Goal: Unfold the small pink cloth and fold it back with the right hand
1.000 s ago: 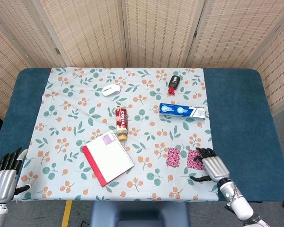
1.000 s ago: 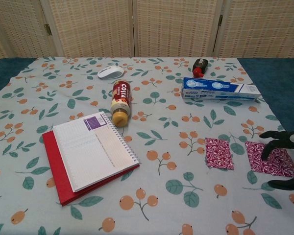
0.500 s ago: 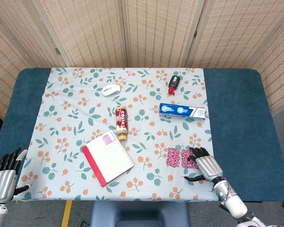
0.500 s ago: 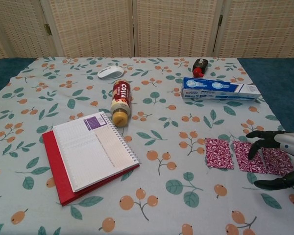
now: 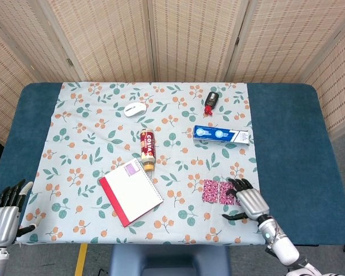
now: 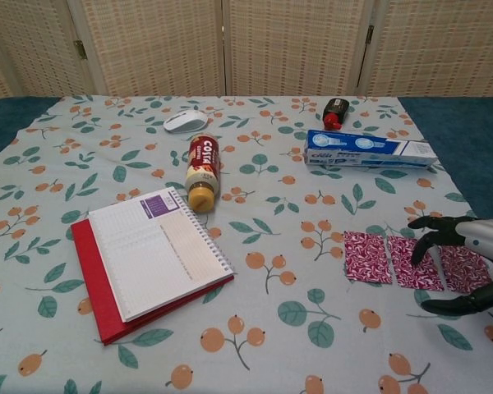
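Pink cloth (image 6: 398, 263) now lies as a row of separate pieces near the counter's (image 5: 287, 144) front right edge, its three patches nearly touching since I slid my right hand (image 6: 464, 264) leftward, fingers spread and resting on it, so I judge the lining up of the patches is underway.

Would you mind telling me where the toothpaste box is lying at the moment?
In the head view, the toothpaste box lies right of centre on the floral tablecloth, just below the small red-and-black bottle and above the pink cloth.
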Available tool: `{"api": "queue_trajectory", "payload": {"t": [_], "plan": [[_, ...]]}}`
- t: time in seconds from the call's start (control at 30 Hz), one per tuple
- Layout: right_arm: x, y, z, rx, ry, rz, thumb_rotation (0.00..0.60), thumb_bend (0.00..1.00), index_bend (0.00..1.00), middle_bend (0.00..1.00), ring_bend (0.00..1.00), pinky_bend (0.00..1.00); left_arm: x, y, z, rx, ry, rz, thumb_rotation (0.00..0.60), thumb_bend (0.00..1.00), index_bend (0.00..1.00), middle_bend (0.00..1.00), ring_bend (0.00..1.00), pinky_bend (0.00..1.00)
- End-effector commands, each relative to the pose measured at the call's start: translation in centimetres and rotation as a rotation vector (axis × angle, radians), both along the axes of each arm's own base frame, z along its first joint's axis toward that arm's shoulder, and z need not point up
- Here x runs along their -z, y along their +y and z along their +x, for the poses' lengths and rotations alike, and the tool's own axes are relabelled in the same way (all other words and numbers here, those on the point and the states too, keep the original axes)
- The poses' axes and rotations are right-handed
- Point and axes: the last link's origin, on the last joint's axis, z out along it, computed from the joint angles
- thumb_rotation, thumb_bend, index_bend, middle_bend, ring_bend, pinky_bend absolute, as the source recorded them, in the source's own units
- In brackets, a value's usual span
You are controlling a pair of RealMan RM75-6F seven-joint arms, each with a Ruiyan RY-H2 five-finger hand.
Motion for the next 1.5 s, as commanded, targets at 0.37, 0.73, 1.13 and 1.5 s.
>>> {"api": "queue_trajectory", "payload": {"t": [0.37,0.73,1.13,1.5], "plan": [[-1.4,-0.5,0.3,0.006,-0.020,-0.049,0.290,0.21,0.29,0.07,0.00,0.00,0.1,0.1,0.2,0.007,-0.002,-0.002,0.600,0.29,0.11,0.06,0.10,0.00],[0.1,-1.6,2.1,-0.001,-0.033,-0.064,0.359,0.21,0.24,0.06,0.00,0.00,0.1,-0.1,0.3,0.014,-0.006,-0.006,0.600,0.29,0.11,0.06,0.10,0.00],[0.6,-2.4,2.5,0.039,-0.026,-0.081,0.416,0.21,0.22,0.05,0.00,0.00,0.0,-0.3,-0.2,-0.001,-0.005,-0.007,0.600,0.29,0.11,0.06,0.10,0.00],[2.7,-3.4,4.5,0.036,-0.046,-0.047,0.415,0.21,0.22,0.05,0.00,0.00,0.0,-0.4,-0.5,-0.006,-0.009,-0.004,0.600,0.29,0.11,0.06,0.10,0.00]]}}
